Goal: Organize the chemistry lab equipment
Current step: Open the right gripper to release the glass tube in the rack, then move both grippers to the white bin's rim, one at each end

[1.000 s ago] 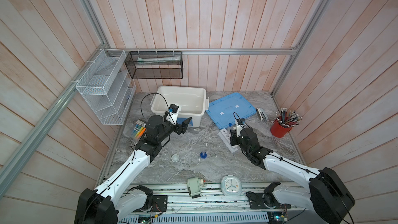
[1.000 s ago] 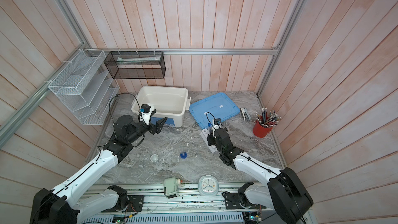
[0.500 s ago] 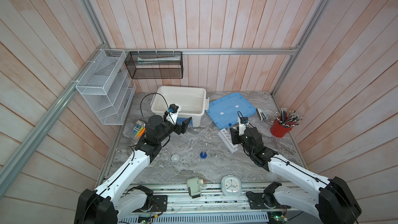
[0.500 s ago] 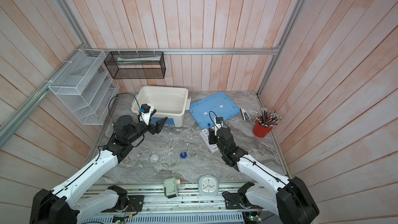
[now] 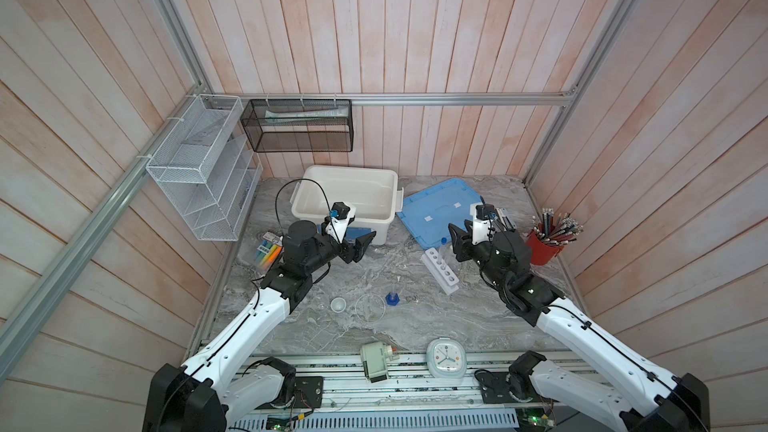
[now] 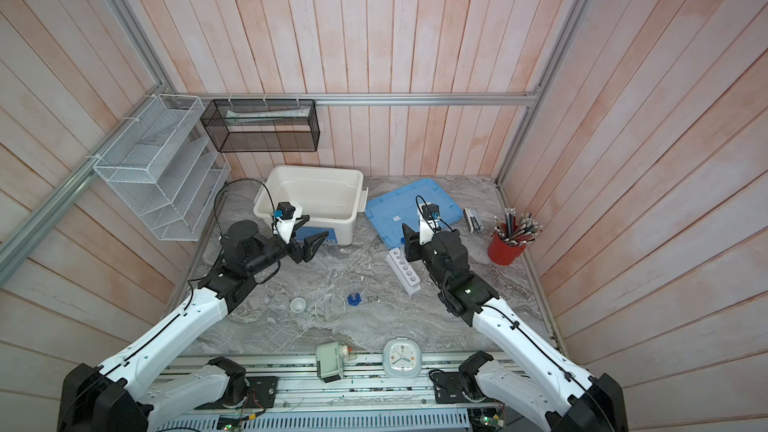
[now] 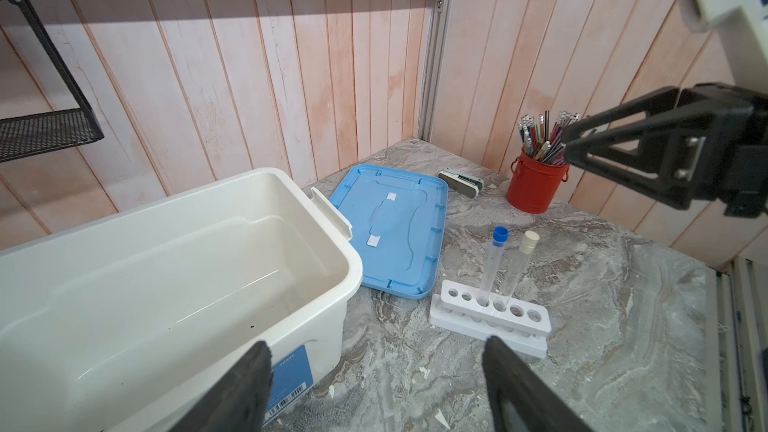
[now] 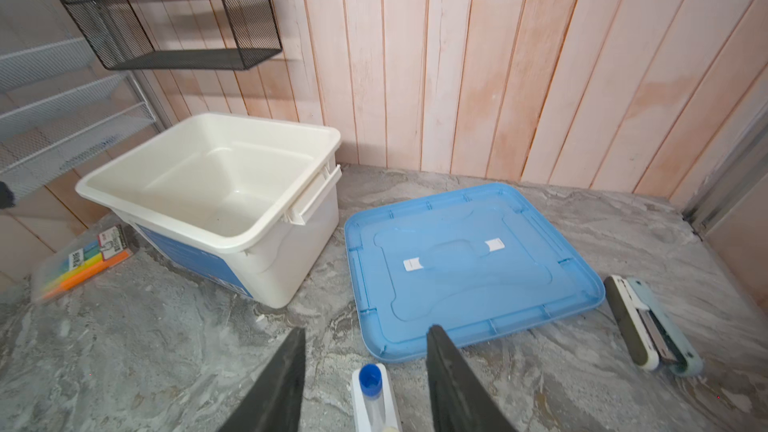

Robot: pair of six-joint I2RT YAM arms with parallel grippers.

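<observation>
Nearest edge of the surface (image 5: 291, 334): a pale round-faced clock (image 5: 445, 357), with a small pale boxy device (image 5: 376, 361) beside it. One row in is a small clear cup (image 5: 338, 305), then a clear round dish (image 5: 370, 307), then a blue-based cylinder (image 5: 392, 297) standing upright. The three lie close in a line, the dish in the middle; whether they touch, I cannot tell. Farther in and to the right, the white six-hole rack (image 5: 439, 270) sits diagonally. The blue-capped tube (image 7: 500, 234) and the white-capped tube (image 7: 530, 241) stand side by side in its two middle holes, leaning slightly. The right tool (image 8: 366, 330) hangs over the rack's far end, jaws partly apart and gripping nothing; the blue cap sits below the gap, clear of both fingers. The left tool (image 7: 376, 344) is raised just in front of the white bin (image 5: 345, 197), jaws wide and holding nothing. A highlighter pack (image 5: 266, 253) lies left of the bin. At the back, the bin stands open with the blue lid (image 5: 440, 211) flat to its right. Beyond the lid are a stapler (image 5: 505, 218) and, by the right wall, the red cup of pencils (image 5: 544, 247).
</observation>
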